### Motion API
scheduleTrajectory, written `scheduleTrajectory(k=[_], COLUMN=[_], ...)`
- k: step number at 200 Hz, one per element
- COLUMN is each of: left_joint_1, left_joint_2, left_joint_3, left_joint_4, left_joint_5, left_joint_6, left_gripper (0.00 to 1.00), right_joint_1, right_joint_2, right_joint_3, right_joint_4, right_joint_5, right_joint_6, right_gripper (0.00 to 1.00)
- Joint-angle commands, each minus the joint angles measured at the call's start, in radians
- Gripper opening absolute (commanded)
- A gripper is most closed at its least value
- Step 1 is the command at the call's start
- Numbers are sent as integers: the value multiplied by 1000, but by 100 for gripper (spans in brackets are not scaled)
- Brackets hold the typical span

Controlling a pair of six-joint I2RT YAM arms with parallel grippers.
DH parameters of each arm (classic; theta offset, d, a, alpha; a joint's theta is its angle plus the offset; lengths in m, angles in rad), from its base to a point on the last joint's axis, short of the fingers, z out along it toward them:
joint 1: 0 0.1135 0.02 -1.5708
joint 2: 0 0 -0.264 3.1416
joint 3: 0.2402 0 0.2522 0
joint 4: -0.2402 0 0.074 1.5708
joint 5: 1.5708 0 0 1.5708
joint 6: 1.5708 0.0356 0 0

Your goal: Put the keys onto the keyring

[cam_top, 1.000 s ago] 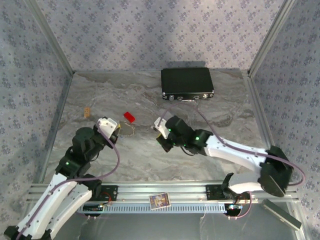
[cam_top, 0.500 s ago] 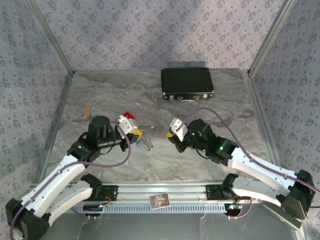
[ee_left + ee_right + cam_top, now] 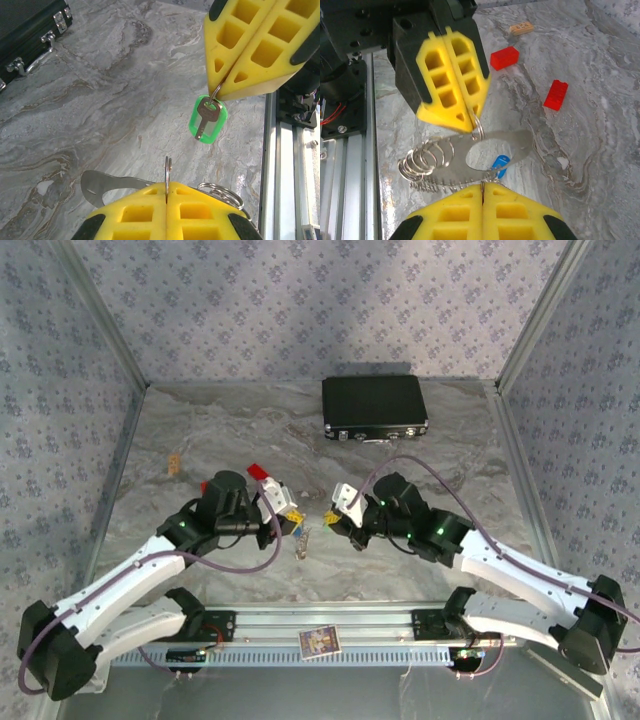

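From above, the left gripper [image 3: 292, 518] and right gripper [image 3: 331, 515] meet almost tip to tip over the marbled table [image 3: 450, 455], the keyring [image 3: 301, 540] dangling between them, a black case [image 3: 375, 407] beyond. The left wrist view has the left fingers pressed together on a thin ring; the right ones pinch the small loop of the hanging green key [image 3: 207, 119]. The right wrist view shows the keyring's silvery oval plate and coiled rings hanging under the left gripper; the blue key [image 3: 499, 164] lies against the plate; two red blocks [image 3: 504, 57] rest beyond.

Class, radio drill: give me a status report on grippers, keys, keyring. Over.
Left gripper shut on keyring, blue key by it. Right gripper shut on green key, held up opposite. Two red blocks on table, off to one side.
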Motion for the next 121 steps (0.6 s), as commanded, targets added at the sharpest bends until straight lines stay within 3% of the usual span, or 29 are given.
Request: scheduleTrajectory(k=[1, 55, 121], left_joint_1=[-19, -39, -47], left_joint_2=[9, 33, 45], left_joint_3=[48, 48, 48], left_joint_4=[58, 78, 83], left_joint_5=[14, 0, -1], left_joint_6=[22, 7, 0], left_gripper=[0, 0, 0], right_joint_1=[14, 29, 48], right_joint_2=[22, 61, 84], right_joint_3=[44, 57, 57], right_joint_4=[0, 34, 77], right_joint_5=[-43, -61, 2], right_joint_6=[-19, -21, -22], right_gripper=[0, 0, 0])
